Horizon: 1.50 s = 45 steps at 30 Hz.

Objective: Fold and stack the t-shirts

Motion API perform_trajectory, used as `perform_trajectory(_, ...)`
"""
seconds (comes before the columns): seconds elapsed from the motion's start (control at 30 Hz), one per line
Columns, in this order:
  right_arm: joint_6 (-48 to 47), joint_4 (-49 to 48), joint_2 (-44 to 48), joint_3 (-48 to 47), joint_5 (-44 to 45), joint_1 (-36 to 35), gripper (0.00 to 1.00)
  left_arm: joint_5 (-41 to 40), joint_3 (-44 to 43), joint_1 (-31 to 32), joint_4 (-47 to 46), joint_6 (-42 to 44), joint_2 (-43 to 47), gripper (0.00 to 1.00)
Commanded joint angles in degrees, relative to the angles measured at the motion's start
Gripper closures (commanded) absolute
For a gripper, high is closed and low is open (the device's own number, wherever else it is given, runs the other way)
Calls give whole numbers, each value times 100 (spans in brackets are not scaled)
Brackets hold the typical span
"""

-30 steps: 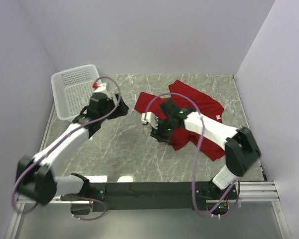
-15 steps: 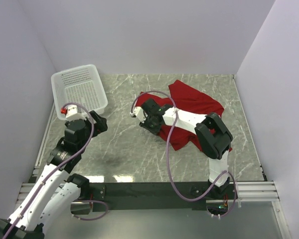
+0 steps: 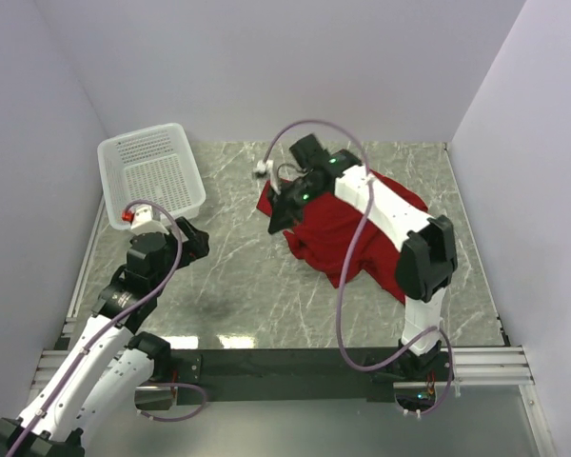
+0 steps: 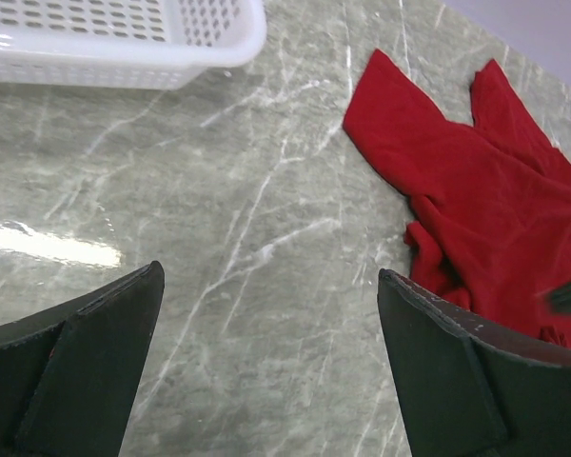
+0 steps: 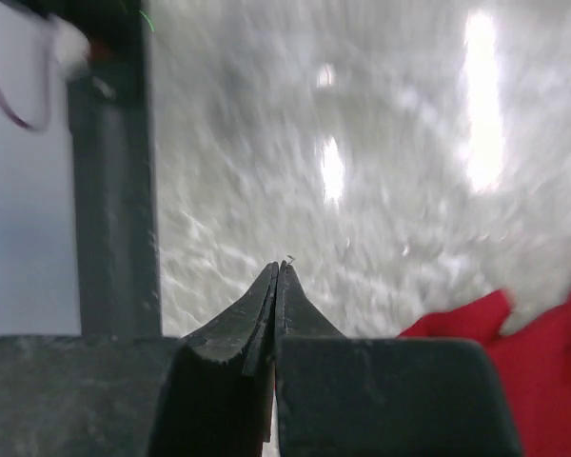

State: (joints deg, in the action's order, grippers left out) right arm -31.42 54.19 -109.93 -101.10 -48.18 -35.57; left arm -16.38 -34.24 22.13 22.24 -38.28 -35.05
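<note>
A crumpled red t-shirt (image 3: 325, 240) lies on the marble table, right of centre; it also shows in the left wrist view (image 4: 476, 190) and at the lower right of the right wrist view (image 5: 538, 367). My right gripper (image 3: 284, 213) hangs over the shirt's left edge, tilted down. Its jaws (image 5: 278, 268) are shut tip to tip with no cloth seen between them. My left gripper (image 3: 196, 244) is pulled back at the left, well clear of the shirt. It is wide open (image 4: 269, 272) over bare marble.
A white mesh basket (image 3: 141, 134) stands at the back left corner, its wall (image 4: 124, 63) at the top of the left wrist view. Grey walls close in the table on three sides. The black base rail (image 3: 285, 364) runs along the near edge.
My right gripper has shut and swung from the shirt's front left edge up toward the back. The shirt lies much as before. My left arm drew back to the left, opening fully.
</note>
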Motion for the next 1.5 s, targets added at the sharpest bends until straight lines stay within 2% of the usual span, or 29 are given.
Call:
perform_trajectory(0.0, 168, 342, 384, -376, -1022, 130, 100, 363, 66, -16, -360, -65, -28, 1)
perform_trajectory(0.03, 380, 155, 437, -280, 157, 77, 97, 425, 84, -16, -369, -74, -46, 1)
perform_trajectory(0.07, 295, 31, 489, -148, 891, -19, 89, 477, 101, -16, -361, -74, -46, 1)
perform_trajectory(0.1, 172, -92, 586, 219, 1455, -177, 79, 530, 119, -16, -369, -126, -46, 0)
perform_trajectory(0.13, 93, -224, 639, 466, 1966, -248, 61, 531, 180, -16, -361, -153, -37, 1)
perform_trajectory(0.17, 101, -538, 700, 964, 2832, -283, 53, 505, 216, -16, -343, -179, -11, 1)
perform_trajectory(0.23, 188, -848, 859, 1380, 3409, -336, 45, 373, 312, -16, -317, -276, 68, 1)
perform_trajectory(0.37, 303, -1437, 842, 1822, 4228, -345, 42, 346, 453, -16, -413, -381, 174, 1)
perform_trajectory(0.6, 478, -1596, 61, 1681, 4476, -573, 43, 443, 418, -16, -448, -320, -20, 1)
perform_trajectory(0.9, 567, -1666, -203, 1804, 4510, -872, 48, 522, 734, -16, -571, -531, 209, 1)
perform_trajectory(1.23, 742, -1790, -714, 1593, 5161, -899, 54, 592, 743, -16, -615, -531, 121, 0)
perform_trajectory(1.27, 751, -1798, -731, 1602, 5161, -899, 56, 592, 743, -16, -624, -531, 121, 1)
perform_trajectory(1.3, 777, -1781, -732, 1602, 5092, -899, 65, 592, 743, -16, -624, -531, 130, 1)
perform_trajectory(1.37, 786, -1746, -618, 1620, 4968, -890, 85, 566, 735, -16, -589, -514, 130, 0)
perform_trajectory(1.4, 795, -1719, -539, 1628, 4707, -881, 100, 566, 726, -16, -580, -514, 147, 1)
perform_trajectory(1.47, 778, -1370, -285, 1462, 4005, -750, 100, 592, 726, -16, -615, -479, 156, 1)
